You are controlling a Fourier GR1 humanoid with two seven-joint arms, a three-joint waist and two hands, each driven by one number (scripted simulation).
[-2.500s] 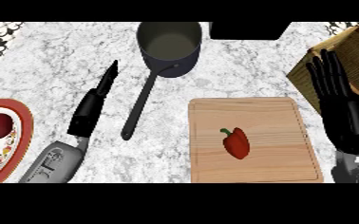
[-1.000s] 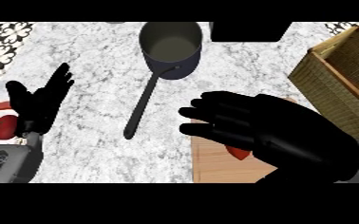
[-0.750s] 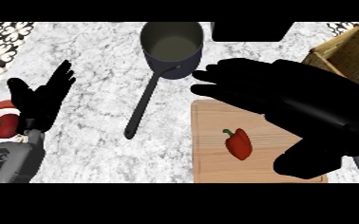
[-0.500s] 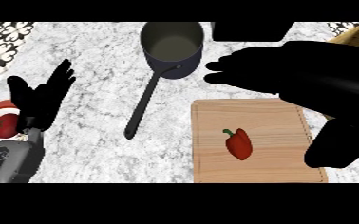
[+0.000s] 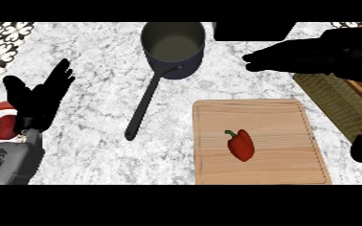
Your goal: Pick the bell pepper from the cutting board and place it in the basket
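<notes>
Head view, looking steeply down on the marble counter (image 5: 92, 52). Red bell pepper (image 5: 241, 144) lying free on the wooden cutting board (image 5: 283, 119), a little left of the board's middle, touched by nothing. Right robot hand (image 5: 311, 57) above the far right of the counter, beyond the board's far edge, fingers stretched straight toward the left, holding nothing. Left robot hand (image 5: 39, 98) resting open at the left edge, fingers up, also without any load. Woven basket (image 5: 332, 98) only partly visible at the right edge, just beside the board. Dark pot (image 5: 174, 45) at the far side, its long handle running near-left, well apart from the pepper.

Step in hand, by judgement: the approach, with no grasp made yet. Next move probably needs bringing the right robot hand nearer and down over the pepper, then curling the fingers round it, then lifting and carrying it right to the basket.
</notes>
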